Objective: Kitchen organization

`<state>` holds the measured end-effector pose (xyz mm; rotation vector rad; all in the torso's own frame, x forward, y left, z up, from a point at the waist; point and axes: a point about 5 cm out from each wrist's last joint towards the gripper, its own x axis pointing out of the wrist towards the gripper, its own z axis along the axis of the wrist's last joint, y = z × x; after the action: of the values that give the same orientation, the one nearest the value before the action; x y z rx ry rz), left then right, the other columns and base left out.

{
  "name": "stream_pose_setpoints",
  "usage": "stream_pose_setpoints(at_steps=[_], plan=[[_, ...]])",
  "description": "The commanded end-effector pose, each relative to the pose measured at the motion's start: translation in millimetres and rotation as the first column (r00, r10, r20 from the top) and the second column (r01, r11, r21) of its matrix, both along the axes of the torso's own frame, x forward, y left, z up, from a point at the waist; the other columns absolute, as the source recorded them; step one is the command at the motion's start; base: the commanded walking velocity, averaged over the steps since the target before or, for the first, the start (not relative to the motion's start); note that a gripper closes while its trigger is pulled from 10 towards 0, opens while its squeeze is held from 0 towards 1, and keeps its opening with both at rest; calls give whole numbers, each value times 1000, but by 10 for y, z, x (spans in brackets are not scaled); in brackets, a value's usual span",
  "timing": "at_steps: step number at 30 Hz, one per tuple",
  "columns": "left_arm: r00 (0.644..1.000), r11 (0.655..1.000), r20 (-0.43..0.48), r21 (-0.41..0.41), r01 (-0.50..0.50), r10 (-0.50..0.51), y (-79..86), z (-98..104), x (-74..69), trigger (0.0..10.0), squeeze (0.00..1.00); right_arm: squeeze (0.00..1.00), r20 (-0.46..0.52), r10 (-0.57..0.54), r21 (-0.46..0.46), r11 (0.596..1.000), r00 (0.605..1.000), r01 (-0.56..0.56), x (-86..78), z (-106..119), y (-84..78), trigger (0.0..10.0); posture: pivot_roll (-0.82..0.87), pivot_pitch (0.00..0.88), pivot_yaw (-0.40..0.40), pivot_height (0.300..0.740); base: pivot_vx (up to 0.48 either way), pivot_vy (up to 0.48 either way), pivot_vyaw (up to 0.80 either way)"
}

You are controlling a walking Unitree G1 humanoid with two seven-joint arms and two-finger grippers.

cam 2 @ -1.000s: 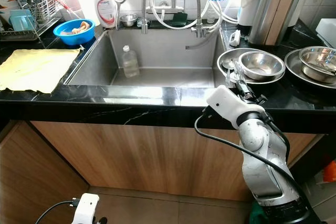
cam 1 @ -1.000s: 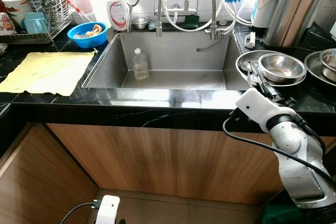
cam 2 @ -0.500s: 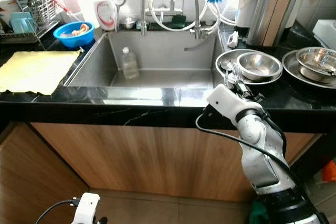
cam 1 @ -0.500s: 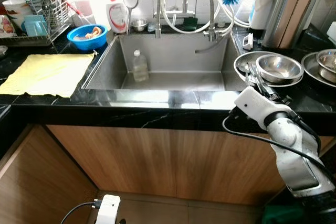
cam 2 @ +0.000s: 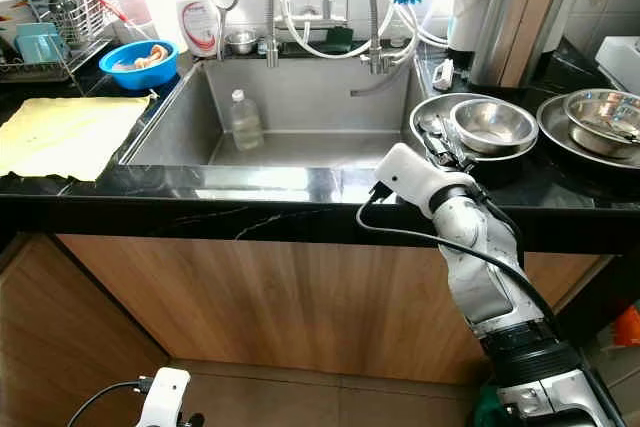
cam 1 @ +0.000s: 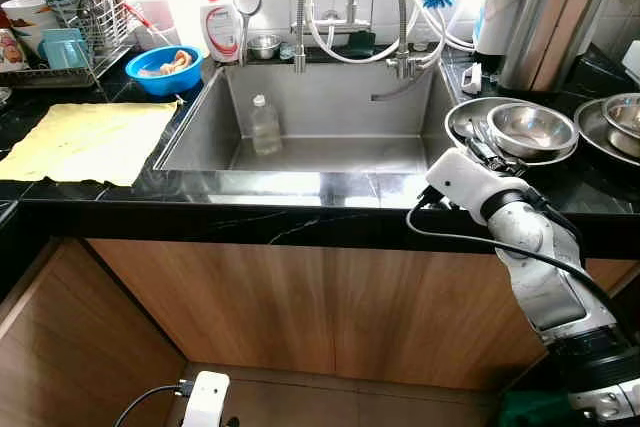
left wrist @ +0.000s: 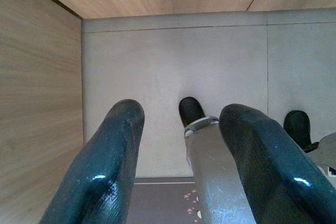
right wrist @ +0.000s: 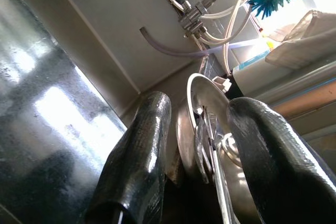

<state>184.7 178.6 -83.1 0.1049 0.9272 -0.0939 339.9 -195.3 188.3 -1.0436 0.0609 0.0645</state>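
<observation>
Where the black stone counter (cam 1: 300, 209) runs along its front edge, the right gripper (cam 1: 478, 144) rests at the near rim of a shallow steel plate (cam 2: 430, 112), just right of the sink (cam 1: 330, 152). Its two black fingers (right wrist: 144, 145) stand apart with thin metal handles between them, the plate's rim lying in the gap ahead. A steel bowl (cam 1: 532, 129) sits inside the plate, and what look like thin metal utensils lie across the plate near the fingertips; their exact kind is too small to tell. Further toward the counter's right edge sits a second stack of steel bowls (cam 1: 625, 115).

This steelware is likely light, rigid and slick, and will not break if knocked, though it may clatter and slide on the polished stone. The thin raised rim of the plate or bowl looks like the best place to pinch, one finger inside and one outside.

A clear plastic bottle (cam 1: 267, 124) stands in the sink. A yellow cloth (cam 1: 85, 139) lies flat toward the counter's left edge, with a blue bowl (cam 1: 166, 65) behind it.

The left gripper (left wrist: 181, 171) hangs idle near the floor beside the wooden cabinet, fingers apart and empty.
</observation>
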Motion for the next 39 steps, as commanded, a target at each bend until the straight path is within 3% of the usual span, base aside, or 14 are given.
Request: stream_pose_setpoints(at_steps=[1, 16, 17, 18, 19, 20, 39], plan=[[1000, 1000, -17, 24, 16, -16, 38, -14, -31, 10000, 0, 0, 8, 17, 4, 1000, 1000, -17, 18, 9, 53, 10000, -203, 0, 90, 740, 0, 0, 0], [1000, 999, -15, 25, 24, -24, 32, -9, -20, 10000, 0, 0, 1, -49, 13, 999, 999, 49, 27, -15, 11, 10000, -201, 0, 93, 740, 0, 0, 0], [1000, 999, -15, 26, 24, -24, 31, -9, -20, 10000, 0, 0, 3, -50, 8, 999, 999, 50, 28, -12, 12, 8196, -200, 0, 93, 740, 0, 0, 0], [1000, 999, -14, 26, 24, -24, 31, -9, -20, 10000, 0, 0, 6, -52, 5, 999, 999, 52, 32, -3, 16, 4627, -198, 0, 93, 740, 0, 0, 0], [1000, 999, -14, 26, 24, -24, 31, -9, -20, 10000, 0, 0, 7, -52, 7, 999, 999, 52, 34, 1, 19, 4627, -198, 0, 93, 740, 0, 0, 0], [1000, 999, -14, 26, 24, -23, 31, -9, -19, 10000, 0, 0, 7, -52, 9, 999, 999, 52, 35, 2, 21, 0, -198, 0, 93, 740, 0, 0, 0], [1000, 1000, -13, 25, 16, -15, 41, 0, -1, 10000, 0, 0, 4, -60, 20, 998, 998, 60, 60, 8, 20, 0, -191, 0, 94, 740, 0, 0, 0]])
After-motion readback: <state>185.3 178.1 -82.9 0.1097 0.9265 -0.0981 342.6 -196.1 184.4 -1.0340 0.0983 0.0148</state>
